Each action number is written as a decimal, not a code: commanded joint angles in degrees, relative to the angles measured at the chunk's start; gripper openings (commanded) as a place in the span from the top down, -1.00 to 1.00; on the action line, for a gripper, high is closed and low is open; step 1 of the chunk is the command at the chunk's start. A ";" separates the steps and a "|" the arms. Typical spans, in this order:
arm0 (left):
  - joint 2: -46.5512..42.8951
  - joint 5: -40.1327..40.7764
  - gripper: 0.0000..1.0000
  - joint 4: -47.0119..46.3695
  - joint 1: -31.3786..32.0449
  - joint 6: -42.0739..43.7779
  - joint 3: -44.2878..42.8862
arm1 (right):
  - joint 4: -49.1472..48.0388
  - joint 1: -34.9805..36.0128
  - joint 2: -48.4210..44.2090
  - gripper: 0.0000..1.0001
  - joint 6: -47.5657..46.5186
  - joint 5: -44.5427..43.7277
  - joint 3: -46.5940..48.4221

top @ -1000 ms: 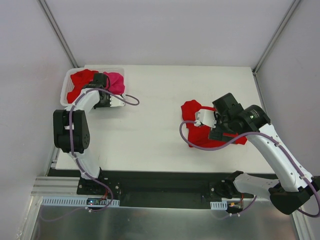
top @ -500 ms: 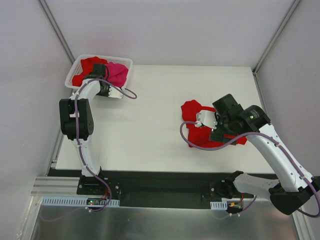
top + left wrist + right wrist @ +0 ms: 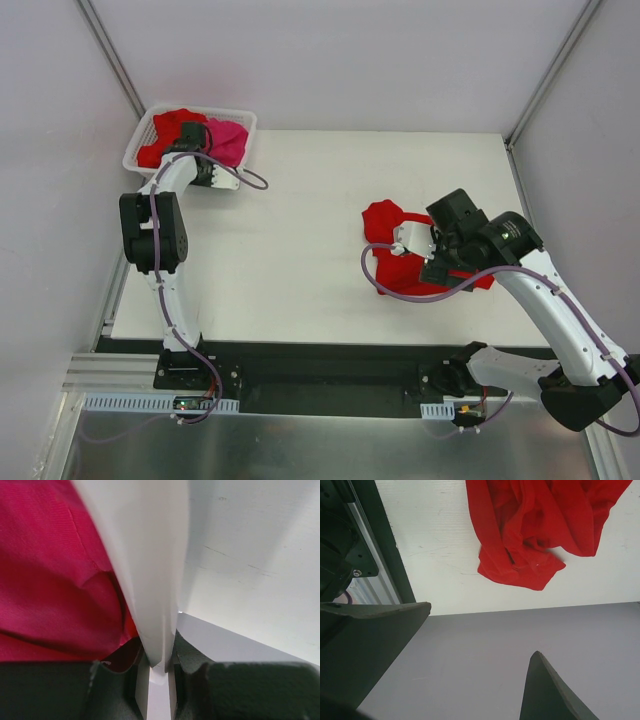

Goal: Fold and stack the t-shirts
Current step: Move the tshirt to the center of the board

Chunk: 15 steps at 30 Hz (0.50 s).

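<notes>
Since the earlier frame the white basket (image 3: 205,110) has shifted toward the upper left corner of the top view and now sits tilted at the edge of the table (image 3: 300,230), pulled by the left arm. The right arm has hardly moved.

Folding seems not started. One red t-shirt (image 3: 385,220) lies crumpled on the table at centre right, and I see no folded stack. A pink t-shirt (image 3: 232,140) and a red bundle (image 3: 165,135) are inside the basket, so nearly all the work is left.

The left gripper (image 3: 158,666) is almost closed, pinching the thin white basket wall. The right gripper (image 3: 483,630) stands wide apart above the crumpled shirt and holds nothing.
</notes>
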<state>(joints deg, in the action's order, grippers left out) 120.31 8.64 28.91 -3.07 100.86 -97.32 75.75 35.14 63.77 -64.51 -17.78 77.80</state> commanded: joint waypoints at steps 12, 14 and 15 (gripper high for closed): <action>8.18 7.79 1.00 1.06 -1.94 -7.96 -12.10 | 2.39 0.28 -0.13 -0.92 0.79 -0.15 1.04; 9.32 8.75 1.00 0.98 -2.29 -8.05 -13.07 | 2.48 0.29 -0.31 -0.92 0.88 -0.15 0.78; 9.94 9.11 1.00 1.06 -2.20 -8.48 -14.64 | 2.56 0.28 -0.31 -0.92 0.88 -0.15 0.69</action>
<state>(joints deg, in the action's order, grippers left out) 126.43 10.76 34.22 -2.76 95.04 -107.55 75.75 35.14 63.79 -64.51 -17.74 77.80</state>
